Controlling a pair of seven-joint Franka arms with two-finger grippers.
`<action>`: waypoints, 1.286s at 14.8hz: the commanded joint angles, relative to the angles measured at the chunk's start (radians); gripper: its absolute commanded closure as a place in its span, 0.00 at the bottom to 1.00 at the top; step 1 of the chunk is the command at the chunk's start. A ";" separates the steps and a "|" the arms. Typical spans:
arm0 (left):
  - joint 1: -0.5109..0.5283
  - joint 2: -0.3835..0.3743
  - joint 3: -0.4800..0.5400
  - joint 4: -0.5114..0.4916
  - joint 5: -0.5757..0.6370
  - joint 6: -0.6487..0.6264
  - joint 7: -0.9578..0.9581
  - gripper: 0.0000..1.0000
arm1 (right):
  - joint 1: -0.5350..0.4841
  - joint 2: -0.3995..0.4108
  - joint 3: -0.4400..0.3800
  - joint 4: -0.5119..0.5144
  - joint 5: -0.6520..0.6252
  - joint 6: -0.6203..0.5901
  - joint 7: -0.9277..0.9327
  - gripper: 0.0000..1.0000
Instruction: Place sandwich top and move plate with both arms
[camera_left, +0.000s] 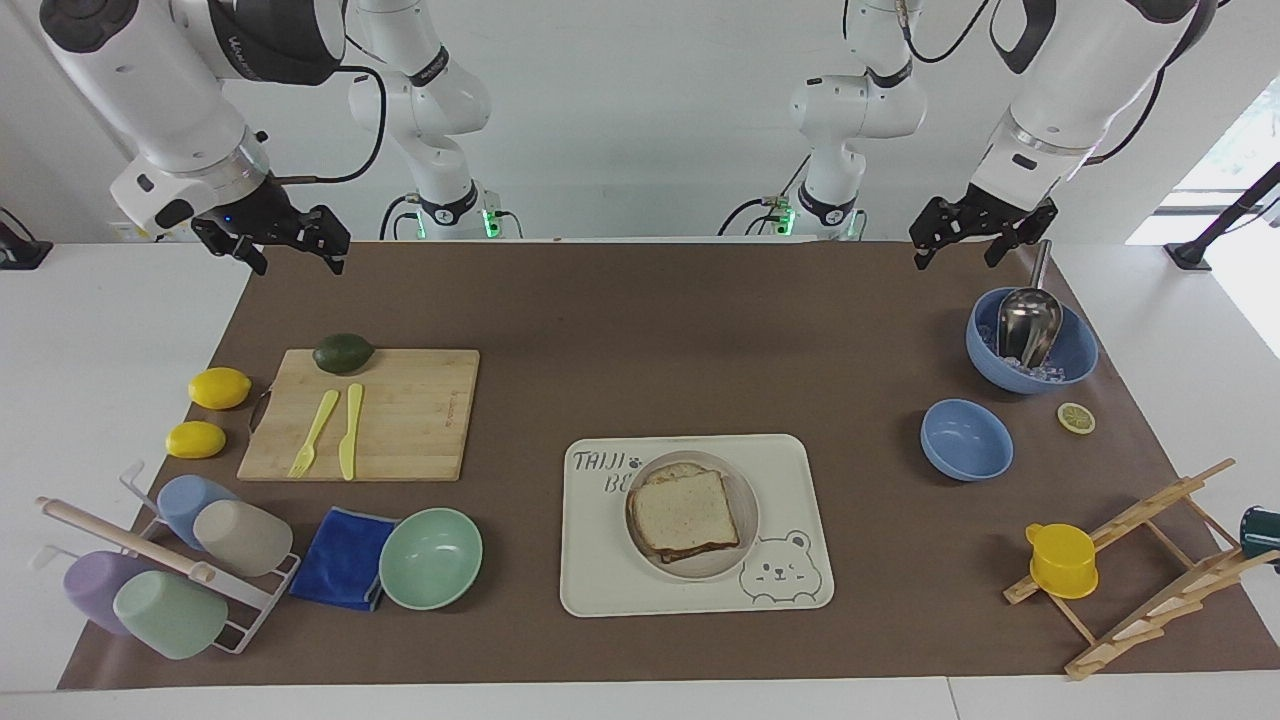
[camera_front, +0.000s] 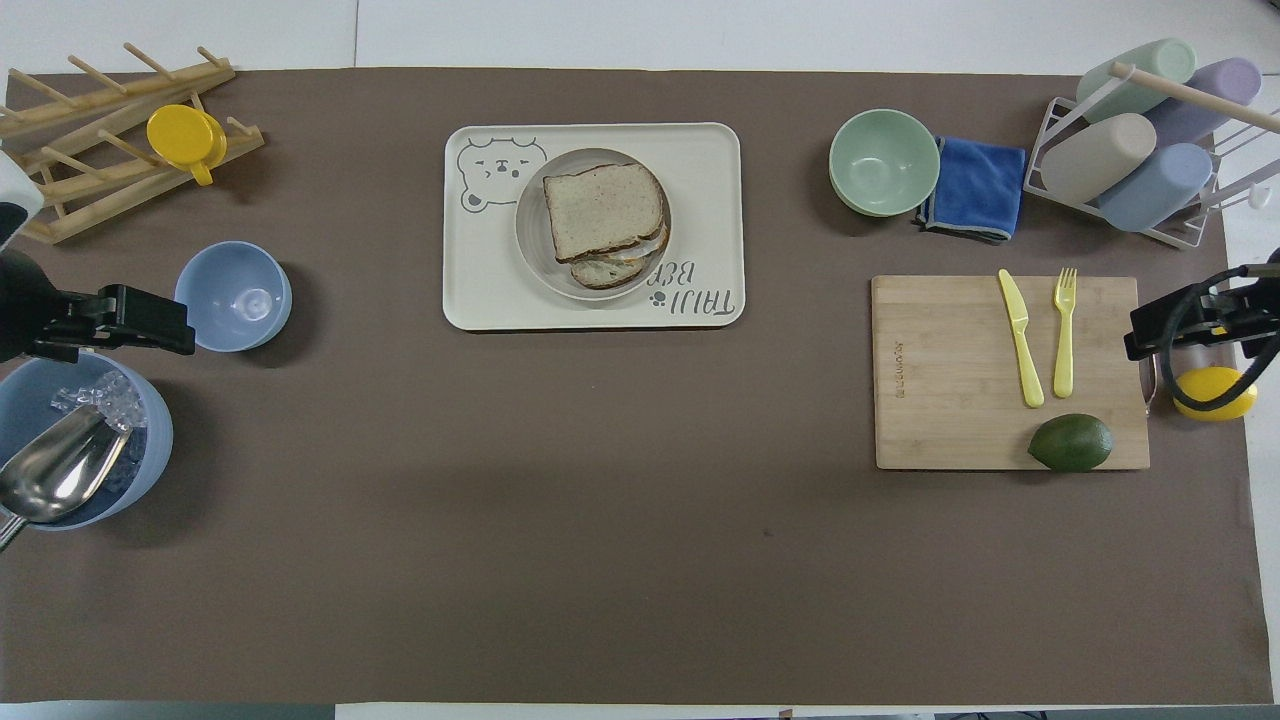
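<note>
Two grippers, both hanging in the air with nothing in them. The left gripper (camera_left: 960, 238) is up over the left arm's end of the mat, right above the blue bowl (camera_left: 1031, 345) with ice and a metal scoop (camera_left: 1027, 322) in it, and its fingers are spread apart. The right gripper (camera_left: 287, 243) hovers over the mat at the right arm's end, near the outer end of the cutting board (camera_left: 363, 414), and its fingers are spread too.

The sandwich top (camera_left: 685, 512) is lying flat on the stack of bread on the plate (camera_left: 745, 500), a bit skewed, so the lower slice pokes out toward the robots. The plate sits on the bear-printed tray (camera_left: 790, 470), which is on the brown mat, well apart from both grippers and farther from the robots than either.

Other stuff around: a smaller empty blue bowl (camera_left: 966, 439) beside the tray toward the left arm's end, with a lemon slice (camera_left: 1076, 417) near it. The board carries an avocado (camera_left: 343, 353), a yellow fork (camera_left: 314, 432) and a yellow knife (camera_left: 350, 430). A mint-green bowl (camera_left: 431, 558) sits next to a blue cloth (camera_left: 343, 558).
</note>
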 joint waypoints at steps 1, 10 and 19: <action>0.019 -0.005 -0.009 -0.019 0.017 0.088 0.034 0.00 | -0.004 -0.009 0.002 -0.010 0.015 0.001 -0.017 0.00; 0.036 0.009 -0.010 0.030 0.022 -0.165 0.040 0.00 | -0.009 -0.007 0.002 -0.008 0.015 0.000 -0.020 0.00; 0.085 0.032 -0.072 0.096 0.029 -0.150 0.037 0.00 | -0.010 -0.009 0.002 -0.010 0.016 0.001 -0.022 0.00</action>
